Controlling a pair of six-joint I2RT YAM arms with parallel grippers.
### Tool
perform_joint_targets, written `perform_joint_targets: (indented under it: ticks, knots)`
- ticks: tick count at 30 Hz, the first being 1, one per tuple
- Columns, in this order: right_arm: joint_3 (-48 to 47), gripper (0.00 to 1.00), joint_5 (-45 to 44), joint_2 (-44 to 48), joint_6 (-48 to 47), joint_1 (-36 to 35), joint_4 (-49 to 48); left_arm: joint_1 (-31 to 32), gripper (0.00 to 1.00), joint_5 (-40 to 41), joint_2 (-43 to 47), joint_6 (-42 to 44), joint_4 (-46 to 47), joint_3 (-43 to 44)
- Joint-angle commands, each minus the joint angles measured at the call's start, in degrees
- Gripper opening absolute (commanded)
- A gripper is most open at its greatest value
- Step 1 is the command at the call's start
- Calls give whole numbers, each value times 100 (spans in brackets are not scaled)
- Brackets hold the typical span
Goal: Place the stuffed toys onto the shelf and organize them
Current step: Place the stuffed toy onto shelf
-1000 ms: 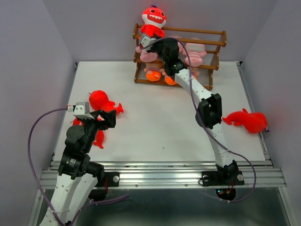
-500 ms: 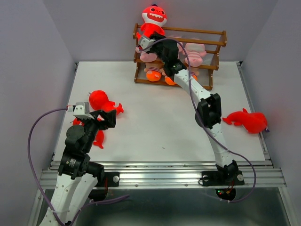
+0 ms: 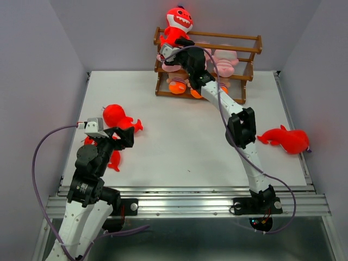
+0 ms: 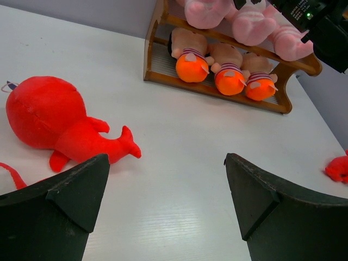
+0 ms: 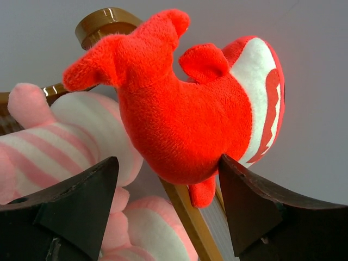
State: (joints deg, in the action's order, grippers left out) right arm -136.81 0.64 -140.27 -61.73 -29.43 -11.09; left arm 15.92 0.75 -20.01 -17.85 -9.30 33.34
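A red shark (image 3: pixel 177 26) with a white toothy mouth sits on the left end of the shelf's (image 3: pixel 239 50) top tier. In the right wrist view this shark (image 5: pixel 185 114) rests on the brown rail (image 5: pixel 187 215), just above my right gripper (image 5: pixel 168 163), which is open below it. Pink striped toys (image 3: pixel 225 58) fill the middle tier and orange-footed dolls (image 3: pixel 177 86) the bottom one. My left gripper (image 4: pixel 167 163) hangs open over the table, near another red shark (image 4: pixel 49 119).
A red shark (image 3: pixel 288 140) lies by the table's right edge. Red plush (image 3: pixel 114 160) shows partly under the left arm. The right arm (image 3: pixel 239 128) stretches from its base across the table to the shelf. Grey walls enclose the table.
My right gripper has opened and let go of the red shark, which now sits a little higher and further back on the top tier. The left arm has not moved.
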Motion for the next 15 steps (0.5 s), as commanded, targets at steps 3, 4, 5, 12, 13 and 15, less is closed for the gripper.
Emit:
perform_joint_targets:
  ticks: [3, 4, 5, 12, 13, 15]
  knots:
    - [119, 81, -12, 544, 65, 16, -235, -19, 99, 48, 102, 97, 236, -38]
    - [146, 84, -12, 570, 56, 16, -235, -28, 99, 56, 103, 97, 236, -38]
    - [172, 85, -20, 597, 48, 16, -235, -19, 99, 48, 103, 88, 236, -38]
    - [375, 100, -38, 869, 74, 16, -262, -19, 99, 39, 138, 88, 244, -38]
    - [418, 100, -38, 948, 74, 16, -253, -28, 99, 39, 138, 97, 244, -30]
    - [480, 100, -38, 1027, 83, -36, -253, -19, 99, 30, 129, 88, 244, -38]
